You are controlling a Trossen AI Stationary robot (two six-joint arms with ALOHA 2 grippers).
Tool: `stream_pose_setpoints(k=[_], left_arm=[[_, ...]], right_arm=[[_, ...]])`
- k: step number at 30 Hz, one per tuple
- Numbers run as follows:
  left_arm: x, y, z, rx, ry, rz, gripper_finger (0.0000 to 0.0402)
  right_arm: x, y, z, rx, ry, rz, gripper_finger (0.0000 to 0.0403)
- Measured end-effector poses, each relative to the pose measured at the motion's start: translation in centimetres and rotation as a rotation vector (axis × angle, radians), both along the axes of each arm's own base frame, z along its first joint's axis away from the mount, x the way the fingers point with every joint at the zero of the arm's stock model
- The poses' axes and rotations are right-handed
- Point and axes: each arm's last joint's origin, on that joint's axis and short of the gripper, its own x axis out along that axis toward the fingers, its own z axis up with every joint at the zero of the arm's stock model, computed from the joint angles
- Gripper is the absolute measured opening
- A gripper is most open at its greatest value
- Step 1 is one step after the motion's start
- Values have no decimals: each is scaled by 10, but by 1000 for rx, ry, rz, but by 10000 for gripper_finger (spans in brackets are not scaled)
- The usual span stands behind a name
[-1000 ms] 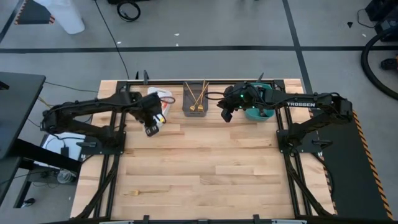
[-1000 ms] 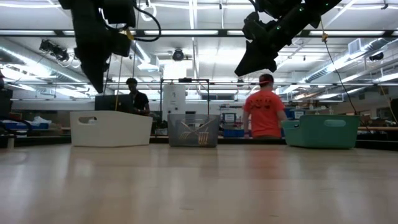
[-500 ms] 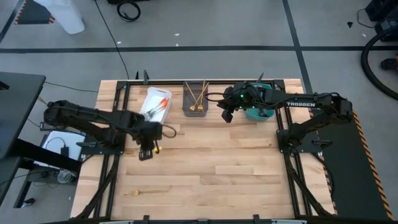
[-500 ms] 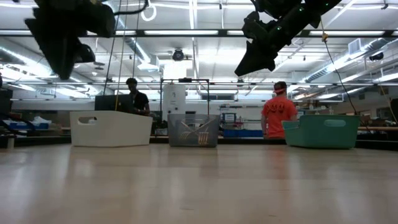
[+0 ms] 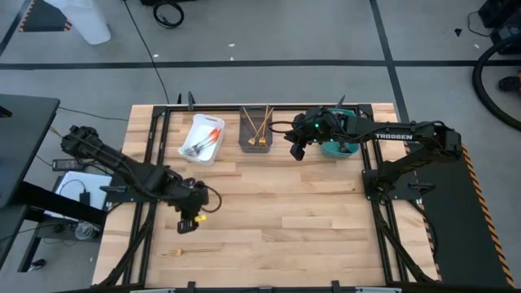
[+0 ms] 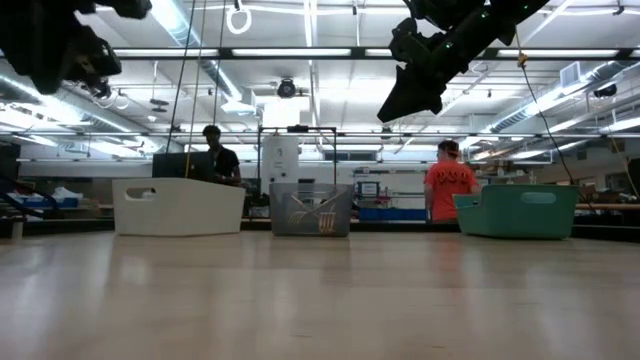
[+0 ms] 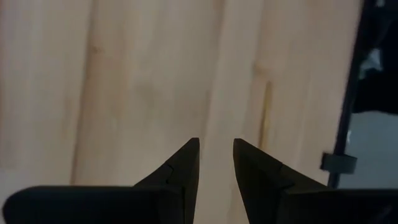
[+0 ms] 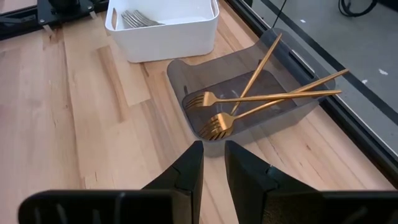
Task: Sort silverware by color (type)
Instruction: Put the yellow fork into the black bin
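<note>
Silverware is seen in 3 places. 1 gold fork point(image 5: 191, 251) lies alone on the bare wooden table point(image 5: 277, 212), near the front edge on the left side, nothing around it. 3 more gold forks point(image 8: 249, 102) rest crossed in the grey bin point(image 8: 283, 115) at the back middle, their handles leaning on its far rim. Beside that bin, to its left, the white bin point(image 5: 201, 139) holds silver-headed pieces, some with orange handles; in the right wrist view only silver fork heads point(image 8: 138, 18) show over its rim. The teal bin point(image 5: 340, 149) stands at the back right, mostly covered from above by the right arm, so its contents cannot be seen.

The left gripper point(image 5: 186, 225) hangs above the table a little behind the lone fork, with clear wood between them; its wrist view shows both fingers point(image 7: 184, 163) slightly apart with nothing between them, and a thin gold streak on the boards ahead. The right gripper point(image 5: 296, 152) waits in the air between the grey and teal bins, its jaws a narrow gap apart and empty, pointed at the grey bin.

In the low view, 2 people point(image 6: 450, 185) stand in the room behind the bins.
</note>
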Motion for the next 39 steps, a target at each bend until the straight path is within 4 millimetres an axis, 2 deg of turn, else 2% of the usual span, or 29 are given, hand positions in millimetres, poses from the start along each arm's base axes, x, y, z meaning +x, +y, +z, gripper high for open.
stream_pose_setpoints(k=[6, 15, 26, 33, 39], left_arm=[[-5, -25, -6, 1, 12, -82, 105], [-8, -67, -31, -1, 78, -130, 104], [-20, -111, -56, -43, 141, -82, 102], [-25, -131, -66, -98, 146, -30, 102], [-27, -136, -77, -59, 185, -18, 102]], right_arm=[[0, 0, 0, -1, -3, 0, 77], [0, 0, 0, 30, -13, 0, 77], [0, 1, 0, 35, -14, 5, 77], [0, 1, 0, 35, -14, 5, 77], [0, 1, 0, 35, -14, 5, 77]])
